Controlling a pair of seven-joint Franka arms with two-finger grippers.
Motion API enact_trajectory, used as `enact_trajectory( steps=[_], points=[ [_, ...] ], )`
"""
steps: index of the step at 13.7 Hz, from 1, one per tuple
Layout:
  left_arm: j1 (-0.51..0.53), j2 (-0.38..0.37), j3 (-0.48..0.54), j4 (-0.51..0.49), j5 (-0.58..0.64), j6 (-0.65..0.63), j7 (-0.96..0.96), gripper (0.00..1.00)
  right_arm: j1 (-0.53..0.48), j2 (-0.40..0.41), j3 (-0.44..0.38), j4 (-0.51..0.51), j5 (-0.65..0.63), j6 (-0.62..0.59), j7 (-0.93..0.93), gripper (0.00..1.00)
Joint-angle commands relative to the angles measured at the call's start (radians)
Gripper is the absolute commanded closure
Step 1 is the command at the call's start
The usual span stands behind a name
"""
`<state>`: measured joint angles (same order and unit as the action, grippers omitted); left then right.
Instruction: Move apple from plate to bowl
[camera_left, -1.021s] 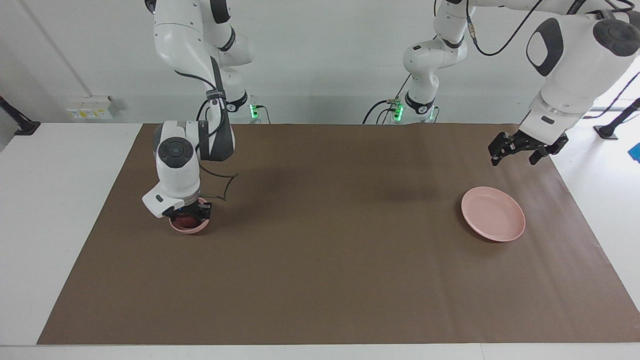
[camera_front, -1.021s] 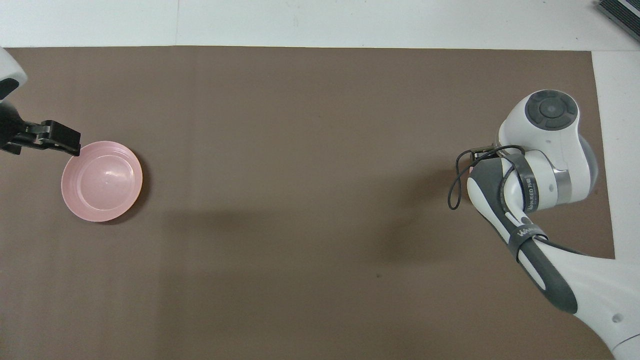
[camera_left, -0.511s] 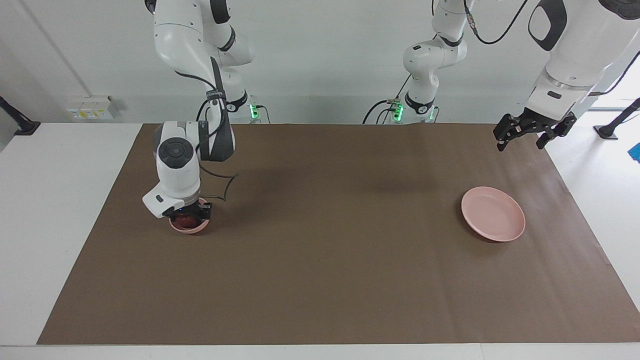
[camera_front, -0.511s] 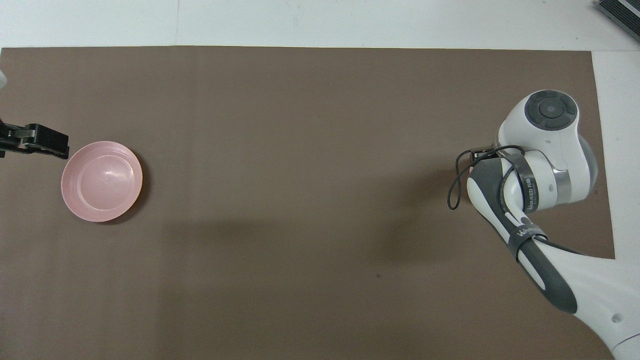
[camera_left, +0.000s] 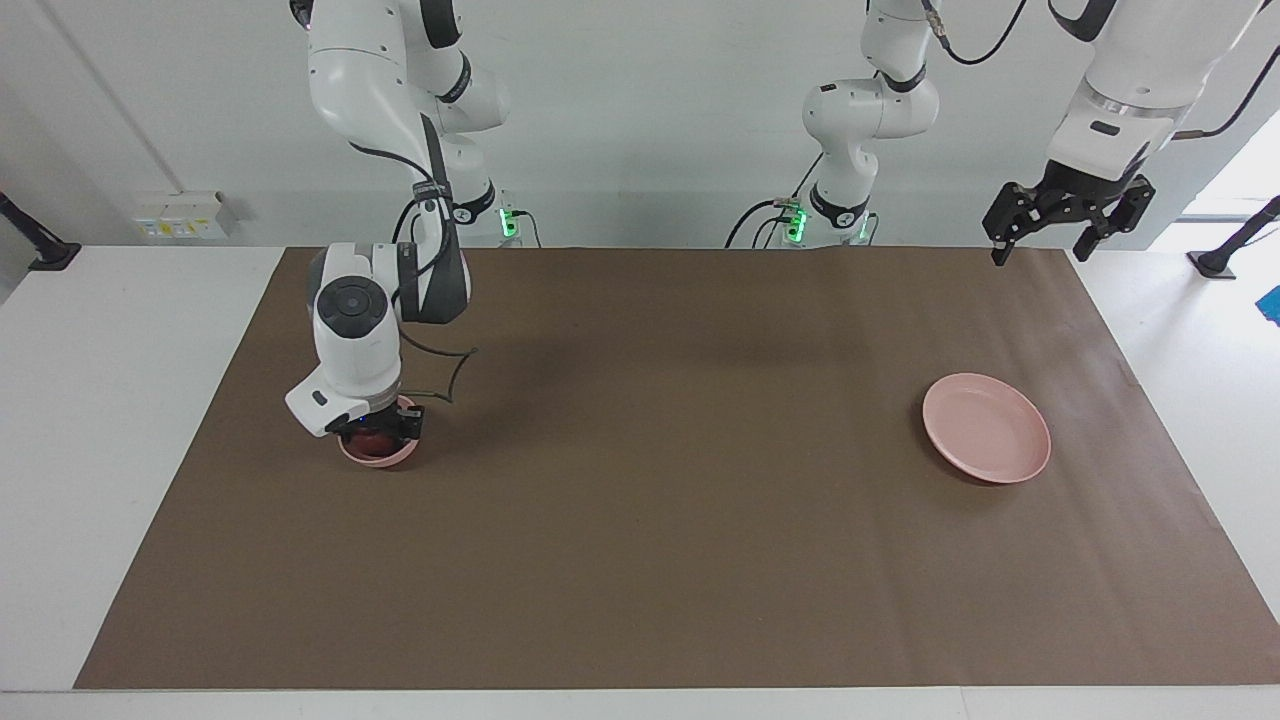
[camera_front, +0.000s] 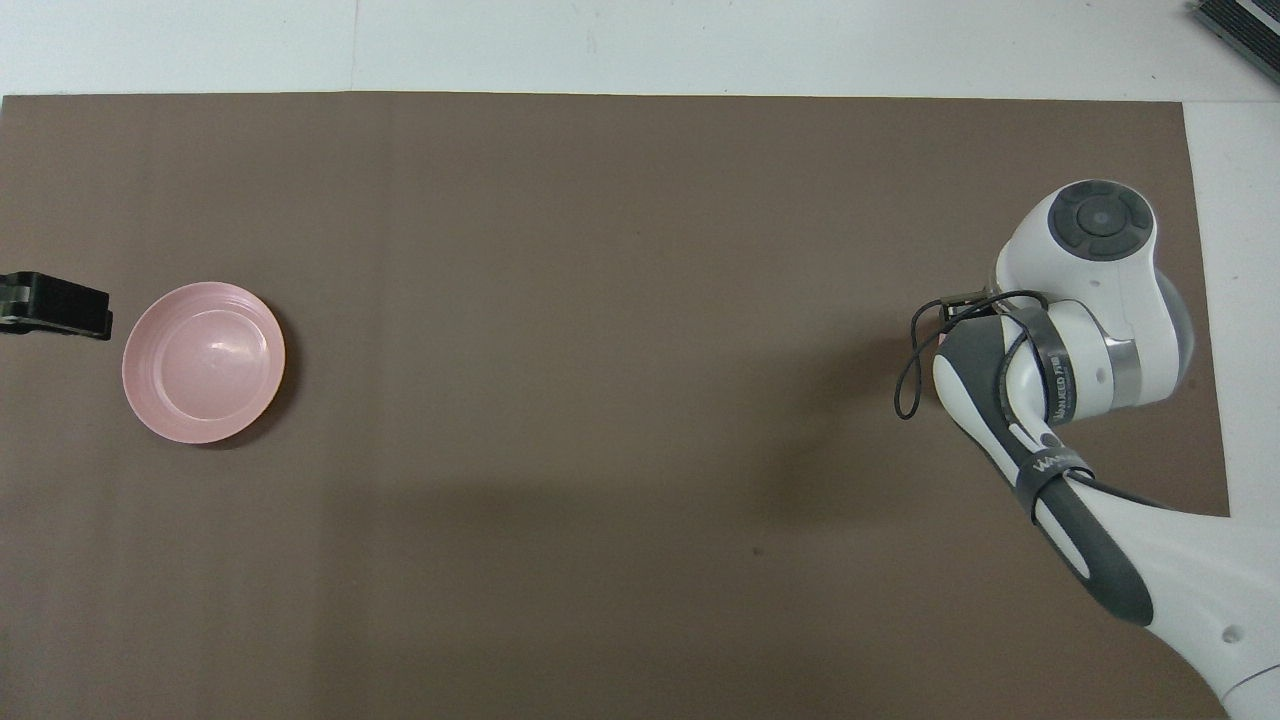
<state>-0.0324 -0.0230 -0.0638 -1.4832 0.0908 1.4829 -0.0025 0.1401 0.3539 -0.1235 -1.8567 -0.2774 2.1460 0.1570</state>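
Note:
The small deep pink bowl (camera_left: 380, 457) stands toward the right arm's end of the table. The dark red apple (camera_left: 371, 438) sits in it. My right gripper (camera_left: 375, 432) is lowered into the bowl around the apple. In the overhead view the right arm's hand (camera_front: 1095, 290) hides both bowl and apple. The wide pink plate (camera_left: 986, 441) lies bare toward the left arm's end; it also shows in the overhead view (camera_front: 204, 376). My left gripper (camera_left: 1040, 252) is open and empty, raised high above the left arm's end of the mat. One of its fingers (camera_front: 58, 305) shows beside the plate.
A brown mat (camera_left: 660, 520) covers the table. A loose black cable loop (camera_left: 452, 372) hangs from the right arm's wrist beside the bowl.
My left gripper has risen higher above the left arm's end of the mat. The right gripper has stayed in the bowl with the apple.

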Motion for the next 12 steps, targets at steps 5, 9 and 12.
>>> enact_trajectory(
  steps=[5, 9, 12],
  points=[
    [-0.037, -0.023, 0.039, -0.025, -0.036, -0.038, 0.001, 0.00, -0.011, -0.025, 0.011, 0.011, 0.018, -0.014, 0.012, 0.00],
    [-0.011, -0.025, 0.042, -0.023, -0.036, -0.047, -0.002, 0.00, -0.013, -0.101, 0.011, 0.022, 0.052, -0.086, -0.011, 0.00],
    [-0.004, -0.014, 0.042, -0.012, -0.051, -0.032, -0.001, 0.00, -0.017, -0.165, 0.007, 0.045, 0.096, -0.145, -0.047, 0.00]
  ],
)
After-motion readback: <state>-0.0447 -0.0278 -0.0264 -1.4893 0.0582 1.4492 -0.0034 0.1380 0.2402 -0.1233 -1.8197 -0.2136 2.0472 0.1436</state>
